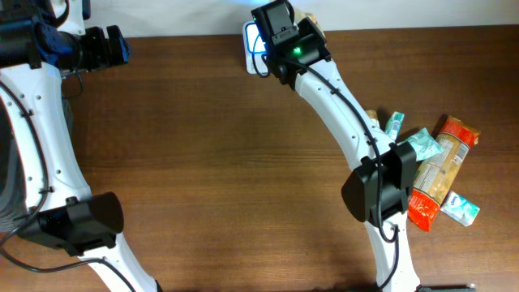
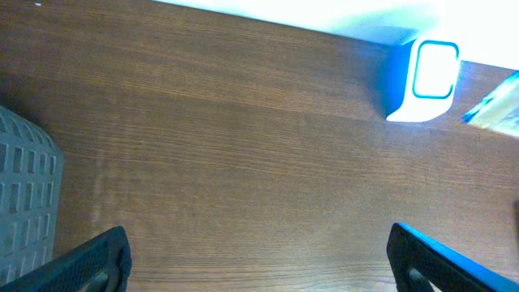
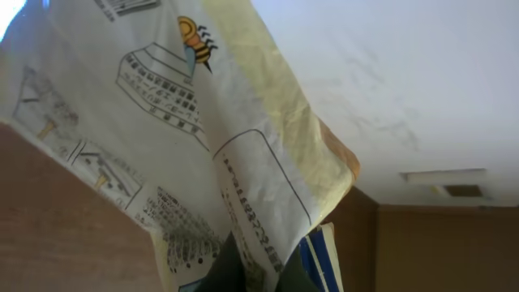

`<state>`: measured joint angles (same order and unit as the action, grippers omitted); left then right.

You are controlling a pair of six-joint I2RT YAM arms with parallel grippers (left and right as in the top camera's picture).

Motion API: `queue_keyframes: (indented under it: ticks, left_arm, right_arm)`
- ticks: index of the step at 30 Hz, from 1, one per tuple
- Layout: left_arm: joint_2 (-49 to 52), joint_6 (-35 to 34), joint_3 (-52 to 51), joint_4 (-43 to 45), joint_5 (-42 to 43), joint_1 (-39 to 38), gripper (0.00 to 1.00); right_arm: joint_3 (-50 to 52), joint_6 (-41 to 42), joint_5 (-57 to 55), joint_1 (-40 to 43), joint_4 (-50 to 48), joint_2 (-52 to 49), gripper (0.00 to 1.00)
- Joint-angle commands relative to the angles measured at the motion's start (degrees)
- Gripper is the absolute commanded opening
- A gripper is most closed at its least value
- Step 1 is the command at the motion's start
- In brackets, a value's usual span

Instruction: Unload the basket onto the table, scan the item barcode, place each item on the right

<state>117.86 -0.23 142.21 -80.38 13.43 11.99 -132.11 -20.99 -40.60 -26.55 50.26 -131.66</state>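
Left hand (image 2: 258, 261): fingers wide apart, holding nothing, hovering over bare counter (image 1: 203, 162), a brown wood-grain surface with a matte finish. Left wrist view shows the curved corner of a grey basket (image 2: 28, 203) with a square-grid plastic wall at its left edge.

Scanner (image 1: 255, 47): a rounded blue-and-white plastic box at the counter's far edge, its rounded-rectangle window glowing white.

Right hand (image 1: 280, 36): clamped on the packet (image 3: 227, 146) and held up just beside the scanner, partly over it from above. The packet is thin, crinkly film, pale yellow and white, with a bee print, line drawings and boxed text. I can't pick out a barcode in the right wrist view.

Far right, near the right arm's base, is a loose group (image 1: 438, 170) of flat packets: a clear bag of pale contents with orange-red ends, and small teal sachets, mostly side by side.
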Motion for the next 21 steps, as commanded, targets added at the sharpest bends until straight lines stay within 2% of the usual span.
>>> queue_keyframes:
  ticks: [1, 4, 7, 9, 14, 16, 21]
  left_arm:
    - [0.4, 0.4, 0.1, 0.1, 0.0, 0.2, 0.99]
    - [0.4, 0.4, 0.1, 0.1, 0.0, 0.2, 0.99]
    - [0.4, 0.4, 0.1, 0.1, 0.0, 0.2, 0.99]
    - [0.4, 0.4, 0.1, 0.1, 0.0, 0.2, 0.99]
    - [0.4, 0.4, 0.1, 0.1, 0.0, 0.2, 0.99]
    - [0.4, 0.4, 0.1, 0.1, 0.0, 0.2, 0.99]
    - [0.4, 0.4, 0.1, 0.1, 0.0, 0.2, 0.99]
  right_arm:
    - [-0.7, 8.7, 22.7, -0.2, 3.8, 0.8, 0.04]
    - [-0.7, 17.0, 38.1, 1.5, 4.5, 0.8, 0.04]
    - [-0.7, 29.4, 62.4, 5.7, 3.0, 0.8, 0.04]
    - [-0.1, 36.4, 71.5, 8.3, 0.9, 0.8, 0.04]
    - [-0.1, 47.8, 82.9, 13.6, -4.6, 0.8, 0.04]
    - [-0.1, 55.6, 86.0, 15.2, -7.1, 0.8, 0.04]
    - [0.6, 66.6, 100.3, 15.6, -19.9, 0.5, 0.04]
